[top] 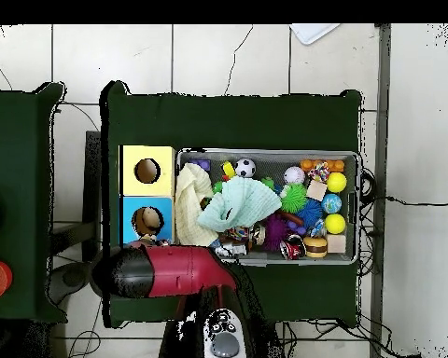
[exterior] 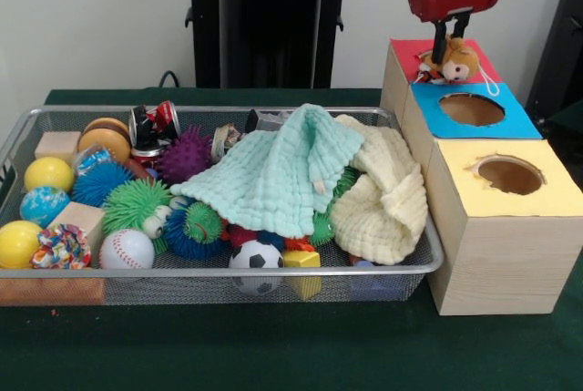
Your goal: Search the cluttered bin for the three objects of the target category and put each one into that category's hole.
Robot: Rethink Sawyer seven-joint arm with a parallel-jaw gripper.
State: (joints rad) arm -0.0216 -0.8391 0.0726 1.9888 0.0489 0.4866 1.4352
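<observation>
A tan-brown plush monkey [exterior: 458,64] sits on the red-surrounded end [exterior: 405,50] of the pale wooden box [exterior: 496,254], pinched between the dark fingers of the hand [exterior: 450,45], which reaches down from above and is closed on it. The hole beneath is hidden. Beside the box, the wire-mesh bin [exterior: 27,127] on the green worktop [exterior: 273,345] holds spiky balls [exterior: 135,203], sports balls [exterior: 256,260] and two cloths [exterior: 273,177].

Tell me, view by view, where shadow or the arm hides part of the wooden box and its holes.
Front view: the gripper with the plush monkey covers the red-surround hole; the blue hole and yellow hole are evenly lit, tan-brown inside. Overhead view: the arm hides the red end of the wooden box; only the other two holes show.
</observation>
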